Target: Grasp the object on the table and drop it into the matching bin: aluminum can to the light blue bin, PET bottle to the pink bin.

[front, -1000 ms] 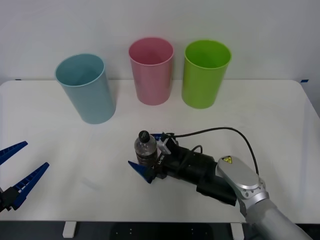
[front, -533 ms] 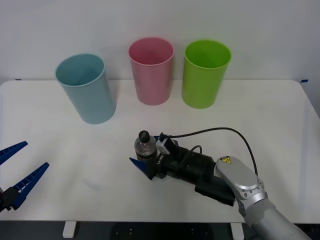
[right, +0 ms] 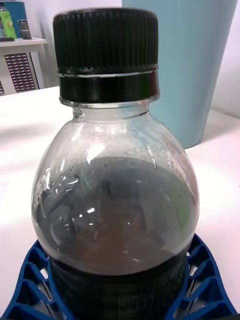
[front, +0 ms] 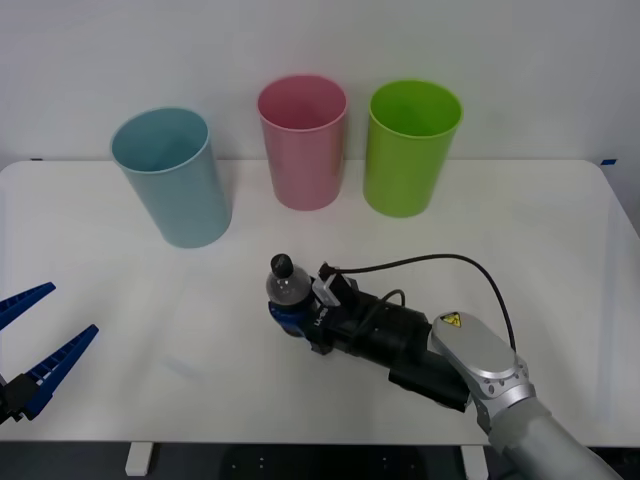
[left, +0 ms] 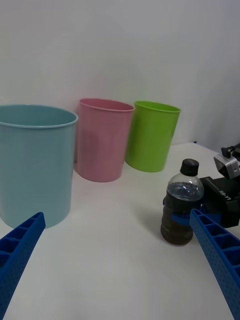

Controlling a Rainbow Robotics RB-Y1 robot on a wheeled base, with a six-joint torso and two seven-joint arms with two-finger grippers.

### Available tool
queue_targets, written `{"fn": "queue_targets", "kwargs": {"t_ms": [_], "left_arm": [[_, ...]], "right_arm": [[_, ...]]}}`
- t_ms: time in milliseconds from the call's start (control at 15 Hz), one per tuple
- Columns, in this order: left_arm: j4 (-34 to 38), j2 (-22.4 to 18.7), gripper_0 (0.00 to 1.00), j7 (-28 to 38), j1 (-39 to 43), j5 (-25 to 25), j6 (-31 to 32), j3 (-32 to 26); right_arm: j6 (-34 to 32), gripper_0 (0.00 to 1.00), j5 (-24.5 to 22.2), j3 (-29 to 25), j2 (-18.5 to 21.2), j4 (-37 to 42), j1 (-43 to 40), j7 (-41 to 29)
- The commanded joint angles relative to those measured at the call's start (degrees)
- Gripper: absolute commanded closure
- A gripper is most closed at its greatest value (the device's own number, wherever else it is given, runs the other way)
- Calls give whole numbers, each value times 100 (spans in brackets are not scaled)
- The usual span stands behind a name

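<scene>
A large flat white rectangular tabletop with rounded corners [front: 520,230] is seen from the front view, bare and matt, set against a plain pale wall. Three tall, slightly tapered plastic bins are stood upright in a row along its far side: a pale blue-teal cylindrical bin [front: 172,178] to the left, a pink cylindrical bin [front: 302,143] in the middle and a lime green cylindrical bin [front: 409,148] to the right, each apart from its neighbour. The small clear plastic bottle with a black screw cap and a dark label band [front: 286,293] is stood upright on the table, nearer the robot than the bins and roughly in line with the pink one. It is clasped low on its body by the right gripper [front: 291,318], whose blue ribbed fingers [right: 205,287] are closed against both sides of the label band, as shown in the right wrist view. A black cable is looped above the right wrist. The left gripper [front: 35,335] is held at the table's near left edge, its fingers spread wide, well apart from the bottle. In the right wrist view a white shelf unit [right: 22,62] is made out in the room behind
</scene>
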State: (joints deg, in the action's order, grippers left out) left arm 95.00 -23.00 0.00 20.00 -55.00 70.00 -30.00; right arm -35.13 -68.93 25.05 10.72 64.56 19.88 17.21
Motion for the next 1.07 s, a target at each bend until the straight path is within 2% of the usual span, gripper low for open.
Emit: {"fn": "queue_targets", "kwargs": {"t_ms": [67, 267, 333, 733, 1067], "left_arm": [[0, 0, 0, 0, 0, 0, 0, 0], [0, 0, 0, 0, 0, 0, 0, 0], [0, 0, 0, 0, 0, 0, 0, 0], [0, 0, 0, 0, 0, 0, 0, 0], [0, 0, 0, 0, 0, 0, 0, 0]], "right_arm": [[15, 100, 11, 0, 0, 101, -2, -60], [68, 100, 143, 0, 71, 268, -11, -262], [103, 100, 134, 0, 141, 417, -37, -570], [709, 100, 134, 53, 686, 1991, -433, -1748], [885, 100, 134, -167, 985, 2720, -441, -2600]]}}
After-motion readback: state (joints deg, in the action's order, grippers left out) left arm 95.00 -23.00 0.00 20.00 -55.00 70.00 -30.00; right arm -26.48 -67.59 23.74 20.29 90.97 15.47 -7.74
